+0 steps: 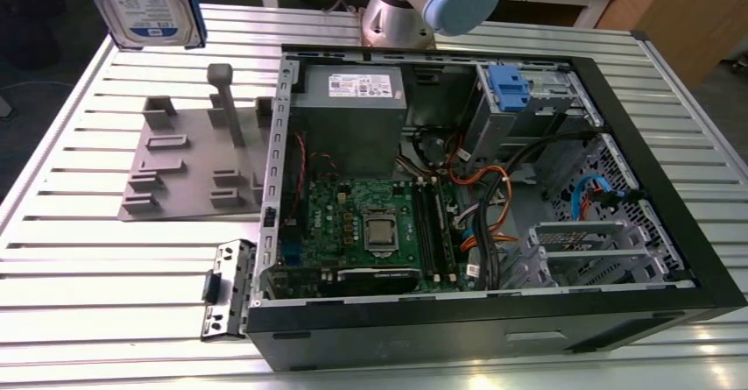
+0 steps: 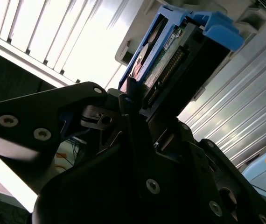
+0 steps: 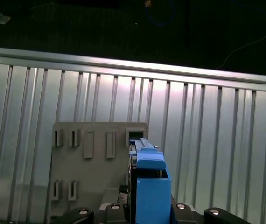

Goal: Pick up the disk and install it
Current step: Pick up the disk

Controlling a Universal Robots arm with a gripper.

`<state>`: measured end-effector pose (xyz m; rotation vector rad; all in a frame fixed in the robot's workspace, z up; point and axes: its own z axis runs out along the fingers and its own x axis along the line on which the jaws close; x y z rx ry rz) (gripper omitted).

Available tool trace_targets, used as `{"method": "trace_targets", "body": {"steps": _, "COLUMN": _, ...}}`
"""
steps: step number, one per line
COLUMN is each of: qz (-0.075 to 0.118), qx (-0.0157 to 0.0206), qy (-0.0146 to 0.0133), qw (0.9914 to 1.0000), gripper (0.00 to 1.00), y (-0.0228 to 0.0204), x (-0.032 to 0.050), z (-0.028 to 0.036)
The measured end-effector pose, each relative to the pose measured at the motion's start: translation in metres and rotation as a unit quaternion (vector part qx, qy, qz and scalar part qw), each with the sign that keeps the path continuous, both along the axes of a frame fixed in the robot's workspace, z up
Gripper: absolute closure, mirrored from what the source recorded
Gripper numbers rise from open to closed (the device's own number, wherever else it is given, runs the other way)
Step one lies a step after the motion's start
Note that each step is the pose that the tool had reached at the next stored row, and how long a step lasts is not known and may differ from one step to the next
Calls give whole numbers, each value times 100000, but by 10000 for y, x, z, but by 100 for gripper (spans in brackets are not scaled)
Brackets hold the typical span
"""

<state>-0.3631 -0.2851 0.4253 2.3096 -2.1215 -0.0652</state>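
Silver, blue-framed disk (image 1: 146, 4) hangs upright in the air.

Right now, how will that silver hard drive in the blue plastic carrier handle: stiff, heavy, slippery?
Likely stiff: the silver metal hard drive in its blue plastic carrier looks flat. Probably heavy for its size, being metal. The black end effector grips near one end, so bumps might pivot it.
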Motion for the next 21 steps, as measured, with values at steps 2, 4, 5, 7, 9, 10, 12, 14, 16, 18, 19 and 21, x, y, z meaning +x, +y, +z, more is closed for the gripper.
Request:
{"method": "trace_targets", "body": {"steps": 2, "qz": -1, "qx": 2, "qy": -1, "qw": 100000, "gripper": 64, "y": 0, "x": 0, "z": 18}}
{"method": "trace_targets", "body": {"steps": 4, "qz": 1, "qx": 1, "qy": -2, "qw": 100000, "gripper": 64, "y": 0, "x": 0, "z": 38}}
{"method": "trace_targets", "body": {"steps": 5, "qz": 1, "qx": 2, "qy": -4, "qw": 100000, "gripper": 64, "y": 0, "x": 0, "z": 49}}
{"method": "trace_targets", "body": {"steps": 7, "qz": 2, "qx": 1, "qy": -2, "qw": 100000, "gripper": 64, "y": 0, "x": 0, "z": 73}}
{"method": "trace_targets", "body": {"steps": 9, "qz": 0, "qx": -1, "qy": 1, "qw": 100000, "gripper": 64, "y": 0, "x": 0, "z": 100}}
{"method": "trace_targets", "body": {"steps": 10, "qz": -1, "qx": 1, "qy": -2, "qw": 100000, "gripper": 64, "y": 0, "x": 0, "z": 112}}
{"method": "trace_targets", "body": {"steps": 12, "qz": -1, "qx": 2, "qy": -5, "qw": 100000, "gripper": 64, "y": 0, "x": 0, "z": 134}}
{"method": "trace_targets", "body": {"steps": 14, "qz": -1, "qx": 1, "qy": 0, "qw": 100000, "gripper": 64, "y": 0, "x": 0, "z": 157}}
{"method": "trace_targets", "body": {"steps": 16, "qz": 1, "qx": 1, "qy": -1, "qw": 100000, "gripper": 64, "y": 0, "x": 0, "z": 179}}
{"method": "trace_targets", "body": {"steps": 18, "qz": 2, "qx": 1, "qy": -2, "qw": 100000, "gripper": 64, "y": 0, "x": 0, "z": 205}}
{"method": "trace_targets", "body": {"steps": 19, "qz": 2, "qx": 2, "qy": 1, "qw": 100000, "gripper": 64, "y": 0, "x": 0, "z": 219}}
{"method": "trace_targets", "body": {"steps": 21, "qz": 2, "qx": 1, "qy": -1, "qw": 100000, "gripper": 64, "y": 0, "x": 0, "z": 246}}
